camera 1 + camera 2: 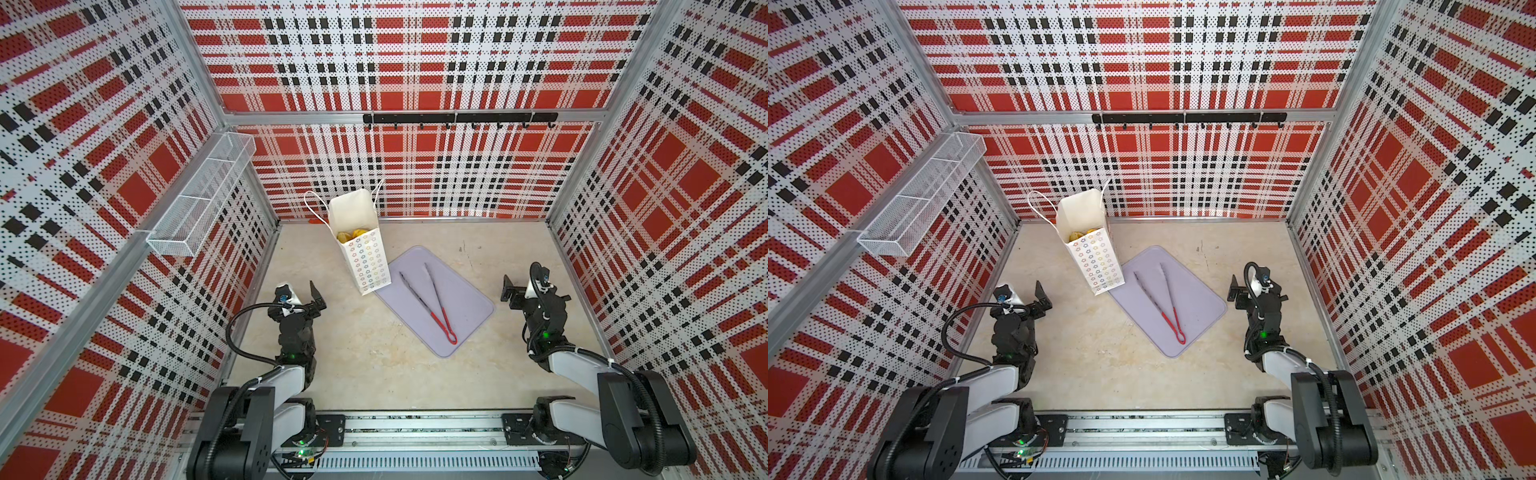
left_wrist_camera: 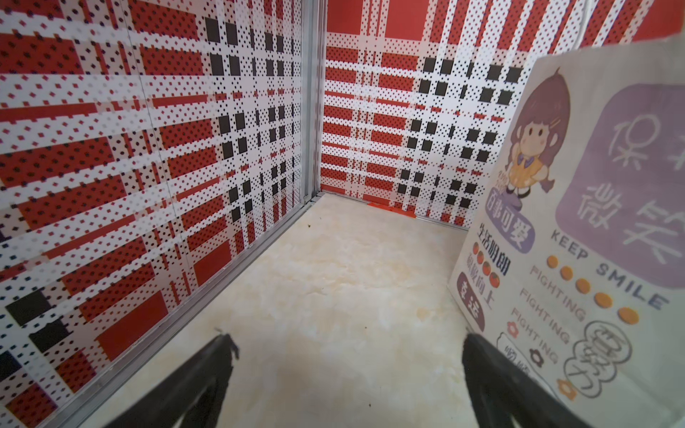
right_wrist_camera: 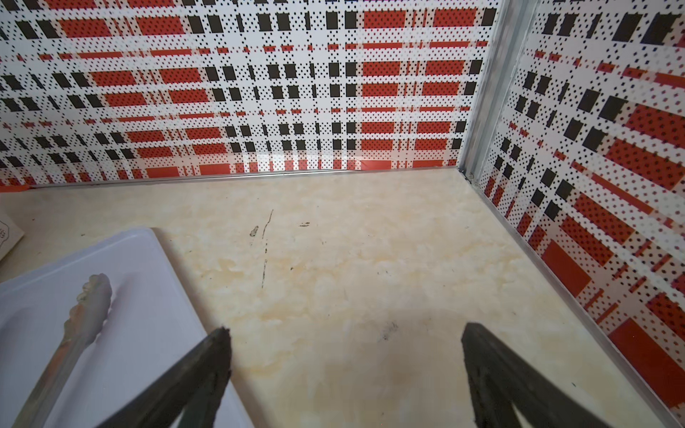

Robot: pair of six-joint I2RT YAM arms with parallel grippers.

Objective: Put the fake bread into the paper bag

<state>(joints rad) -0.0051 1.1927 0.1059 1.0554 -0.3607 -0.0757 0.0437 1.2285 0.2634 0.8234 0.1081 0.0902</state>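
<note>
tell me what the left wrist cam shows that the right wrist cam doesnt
Left wrist only: the paper bag close up, its broad face printed with a cartoon girl and KEEP SMILE. Right wrist only: the lilac tray with one tip of the tongs lying on it, plus a pale sliver at the edge, possibly the bag. Both: open, empty jaws, the left gripper and the right gripper, above the beige table, plaid walls behind.

This is a robot test booth in a lab, not a lived-in room. Perforated walls [image 1: 415,62] printed in red, black and white plaid stand in a bare aluminium frame [image 1: 291,119] on three sides of a pale stone-look worktop [image 1: 374,365]. A left arm [image 1: 295,332] and a right arm [image 1: 544,316] are mounted on a metal rail [image 1: 415,432] along its near edge. A wire basket [image 1: 199,195] and a black hook rail [image 1: 457,118] hang on the walls.
</note>
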